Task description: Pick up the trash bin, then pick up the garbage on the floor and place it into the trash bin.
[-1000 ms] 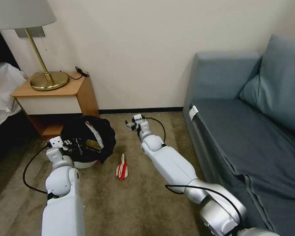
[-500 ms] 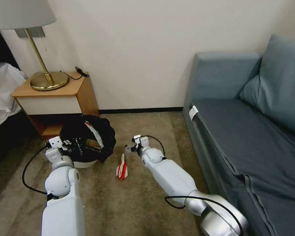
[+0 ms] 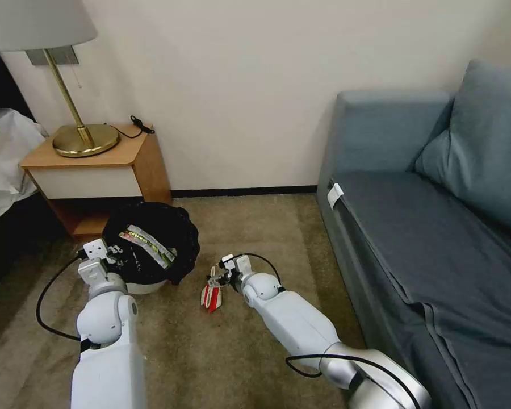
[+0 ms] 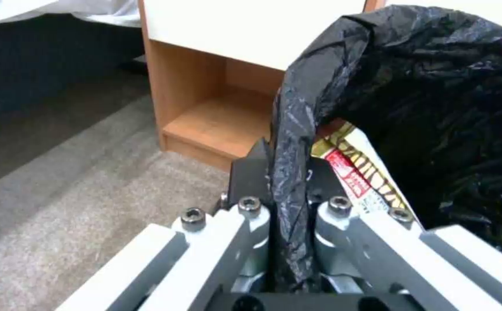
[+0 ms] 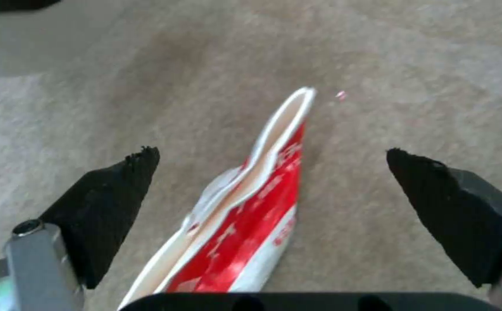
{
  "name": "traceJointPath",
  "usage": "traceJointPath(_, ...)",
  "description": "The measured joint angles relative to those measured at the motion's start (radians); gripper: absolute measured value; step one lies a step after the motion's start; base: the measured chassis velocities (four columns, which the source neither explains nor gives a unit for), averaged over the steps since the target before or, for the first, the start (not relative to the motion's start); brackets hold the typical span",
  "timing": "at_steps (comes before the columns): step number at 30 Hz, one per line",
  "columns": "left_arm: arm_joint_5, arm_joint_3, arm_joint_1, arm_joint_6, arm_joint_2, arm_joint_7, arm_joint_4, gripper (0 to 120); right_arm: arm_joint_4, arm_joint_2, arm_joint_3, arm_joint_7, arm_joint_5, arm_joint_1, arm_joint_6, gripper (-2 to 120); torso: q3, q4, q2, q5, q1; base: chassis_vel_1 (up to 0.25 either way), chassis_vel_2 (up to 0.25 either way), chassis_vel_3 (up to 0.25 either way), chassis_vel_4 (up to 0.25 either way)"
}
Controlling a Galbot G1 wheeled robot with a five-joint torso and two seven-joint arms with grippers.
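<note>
One piece left on the carpet: the red-and-white packet [image 5: 245, 216]. Right gripper [image 5: 274, 207] has dropped over it, jaws wide, straddling it. Left gripper [image 4: 282, 177] stays pinched on the trash bin [image 3: 153, 244] rim.

Soft, even indoor light, faint shadows on the carpet [image 3: 238, 352]; right wrist view slightly blurred.

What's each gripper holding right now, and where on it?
Left gripper is shut on the trash bin, pinching its bag-lined rim. Right gripper holds nothing: open, straddling the red-and-white packet.
</note>
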Motion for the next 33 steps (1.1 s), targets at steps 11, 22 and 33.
traceJointPath(11, 0.01, 0.008, 0.0, -0.008, 0.0, -0.003, 0.012, 4, -0.032, 0.0, -0.01, -0.038, -0.051, -0.023, 0.041, 100, 0.0, 0.0, 0.0, 0.0, 0.0, 0.0, 0.0, 0.0, 0.0)
traceJointPath(22, 0.01, 0.013, 0.007, -0.01, 0.0, -0.013, 0.007, 4, -0.063, 0.0, -0.01, -0.105, -0.075, -0.025, 0.104, 100, 0.0, 0.0, 0.0, -0.0002, 0.0, 0.0, 0.0, 0.0, 0.0)
traceJointPath(33, 0.011, 0.016, 0.016, -0.011, 0.0, -0.022, -0.008, 4, -0.061, 0.0, -0.013, -0.166, -0.046, -0.049, 0.127, 100, 0.0, 0.0, 0.0, -0.0001, 0.0, 0.0, 0.0, 0.0, 0.0)
